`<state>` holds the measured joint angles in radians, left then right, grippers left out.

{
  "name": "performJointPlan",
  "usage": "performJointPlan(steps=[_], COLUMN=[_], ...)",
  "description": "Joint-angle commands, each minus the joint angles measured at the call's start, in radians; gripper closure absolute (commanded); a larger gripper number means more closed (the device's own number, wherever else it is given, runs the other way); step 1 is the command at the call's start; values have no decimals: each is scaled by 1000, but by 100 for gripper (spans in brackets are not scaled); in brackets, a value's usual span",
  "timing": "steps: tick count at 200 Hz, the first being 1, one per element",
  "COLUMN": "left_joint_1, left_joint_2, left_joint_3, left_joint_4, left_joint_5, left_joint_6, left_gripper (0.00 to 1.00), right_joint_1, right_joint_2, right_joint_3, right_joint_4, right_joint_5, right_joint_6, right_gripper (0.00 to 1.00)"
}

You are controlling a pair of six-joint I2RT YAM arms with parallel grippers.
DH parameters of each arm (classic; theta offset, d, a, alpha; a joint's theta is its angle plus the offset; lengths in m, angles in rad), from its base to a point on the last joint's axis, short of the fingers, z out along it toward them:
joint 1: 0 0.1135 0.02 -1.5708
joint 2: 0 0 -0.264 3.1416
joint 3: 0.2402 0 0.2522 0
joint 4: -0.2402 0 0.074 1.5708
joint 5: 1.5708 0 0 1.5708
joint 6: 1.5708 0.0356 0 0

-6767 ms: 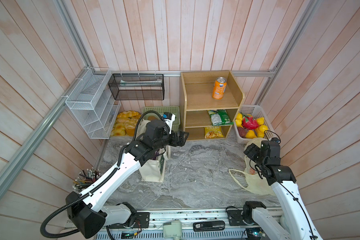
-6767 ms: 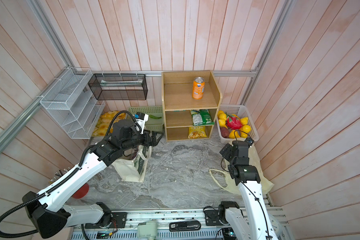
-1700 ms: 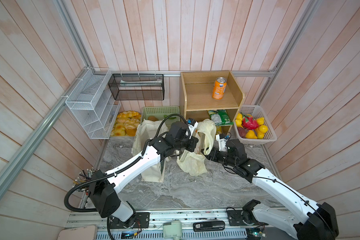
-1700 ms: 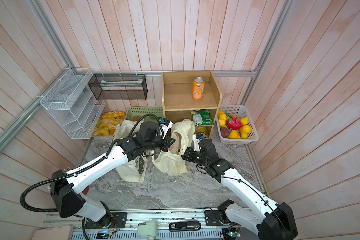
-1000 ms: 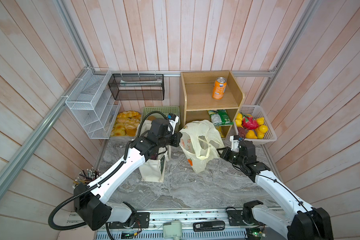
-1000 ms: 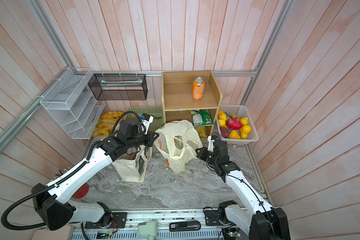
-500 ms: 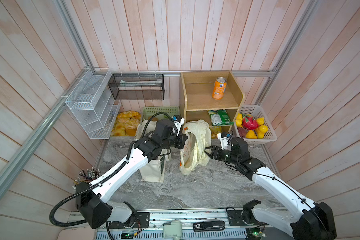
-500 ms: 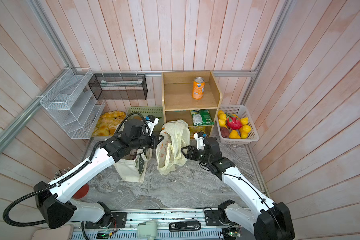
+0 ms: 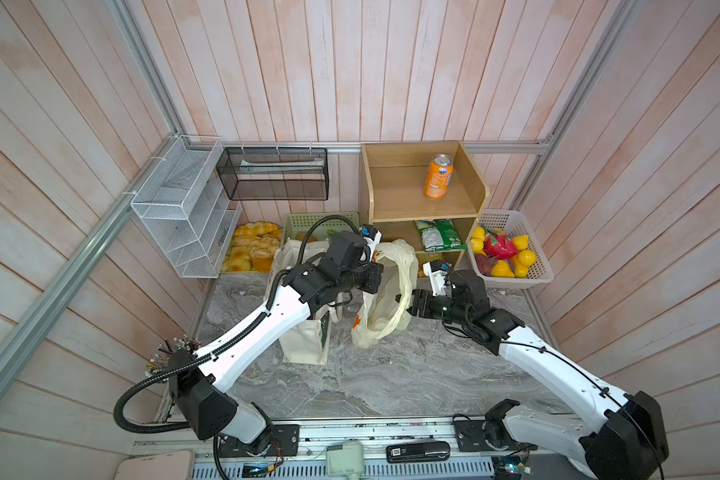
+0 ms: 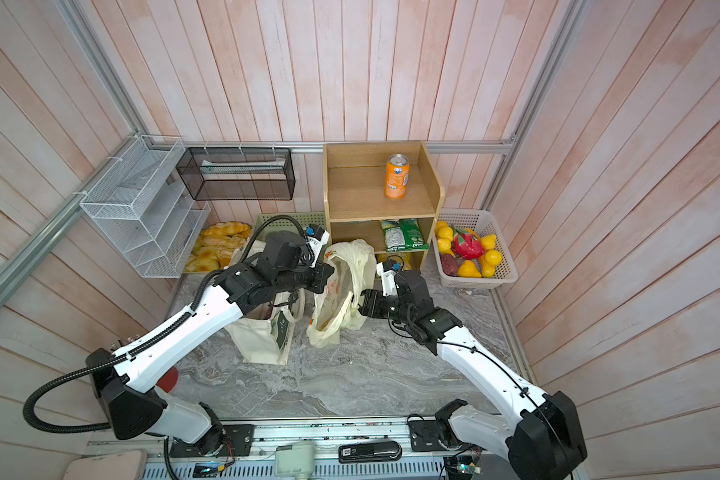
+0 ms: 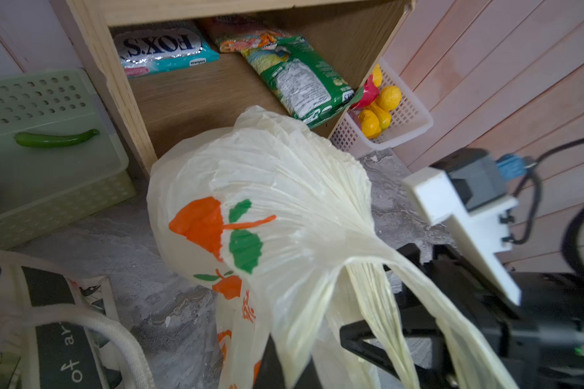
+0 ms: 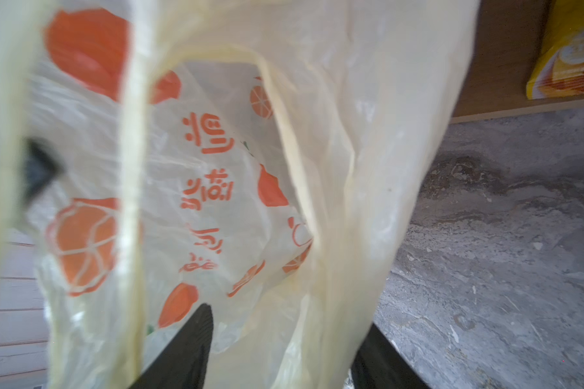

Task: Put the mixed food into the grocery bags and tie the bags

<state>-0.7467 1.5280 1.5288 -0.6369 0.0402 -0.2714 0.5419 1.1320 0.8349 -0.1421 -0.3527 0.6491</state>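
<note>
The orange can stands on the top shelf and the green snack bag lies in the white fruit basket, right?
No. The orange can does stand on the top shelf, but the green snack bag lies on the shelf below it, not in the white fruit basket. Both top views show this.

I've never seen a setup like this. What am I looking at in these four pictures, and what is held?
It is a robot with two white arms, each ending in a gripper, a two-fingered clamp. Two pictures look down from overhead; two come from wrist cameras. On the grey marble tabletop stand a cream canvas tote and a thin pale-yellow plastic bag printed with oranges. The left gripper is shut on that bag's top, holding it up; the right gripper is open at a handle loop.
</note>
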Motion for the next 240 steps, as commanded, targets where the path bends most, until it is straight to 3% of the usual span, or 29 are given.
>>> performJointPlan(steps=[1, 77, 110, 159, 183, 212, 240], left_joint_1=[-7, -14, -14, -16, -20, -32, -41], left_joint_2=[22, 42, 19, 4, 11, 24, 36], left_joint_3=[-24, -51, -34, 27, 68, 122, 161], left_joint_4=[-22, -3, -20, -73, -95, -129, -153], left_joint_5=[-44, -76, -117, -158, -158, -177, -189], left_joint_6=[39, 53, 60, 79, 86, 103, 118], left_gripper=[100, 100, 100, 100, 100, 100, 100], right_joint_1=[6, -4, -49, -109, -72, 32, 69], right_joint_2=[-12, -69, -132, -196, -181, -133, -82], right_joint_3=[42, 82, 72, 84, 89, 113, 107], right_joint_4=[-34, -72, -95, -106, -55, -30, 5], right_joint_5=[25, 70, 98, 51, 0, 35, 35], right_joint_6=[-23, -17, -11, -5, 11, 1, 3], right_gripper=[32, 30, 33, 32, 31, 30, 31])
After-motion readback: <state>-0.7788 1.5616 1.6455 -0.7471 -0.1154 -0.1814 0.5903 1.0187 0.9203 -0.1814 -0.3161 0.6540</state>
